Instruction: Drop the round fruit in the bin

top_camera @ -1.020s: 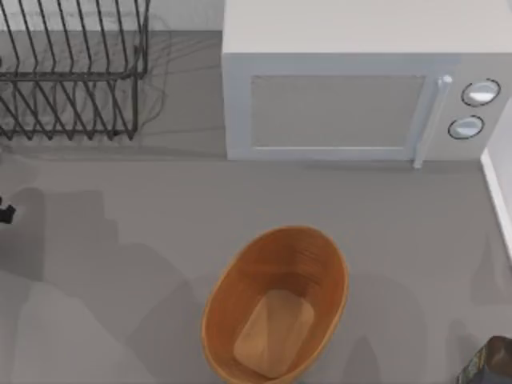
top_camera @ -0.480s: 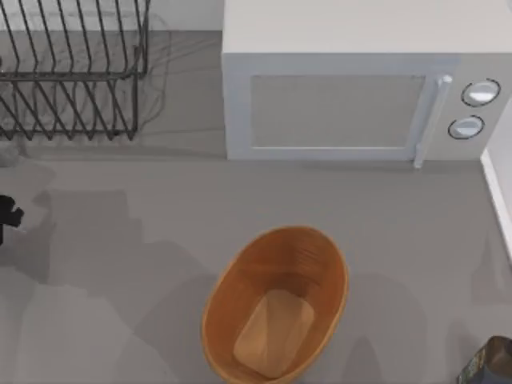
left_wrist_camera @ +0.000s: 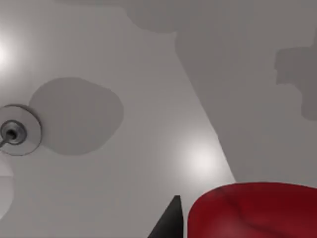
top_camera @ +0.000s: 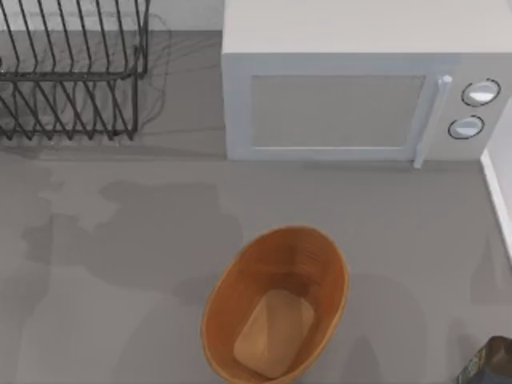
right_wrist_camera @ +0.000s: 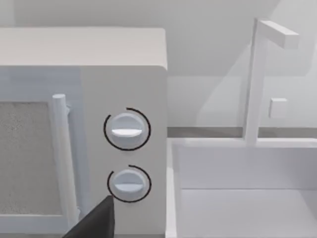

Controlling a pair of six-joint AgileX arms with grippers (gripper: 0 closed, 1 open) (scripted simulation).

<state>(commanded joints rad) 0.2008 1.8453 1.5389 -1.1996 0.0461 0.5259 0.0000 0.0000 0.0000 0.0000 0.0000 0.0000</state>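
Holding the round fruit point(left_wrist_camera: 252, 210) close under the left wrist camera, the left arm's gripper has one dark fingertip point(left_wrist_camera: 168, 222) just beside the red flesh; whether the fingers clamp it I cannot tell.

From the table's left: the black wire rack point(top_camera: 72, 72) stands at the back, the white microwave point(top_camera: 352, 88) at back centre to right, the bin point(top_camera: 276, 304) near the front edge below the microwave. My right arm point(top_camera: 486, 364) sits at the front right corner; its wrist view faces the microwave's two dials point(right_wrist_camera: 127, 130) with one dark fingertip point(right_wrist_camera: 96, 220) visible, grip unclear.
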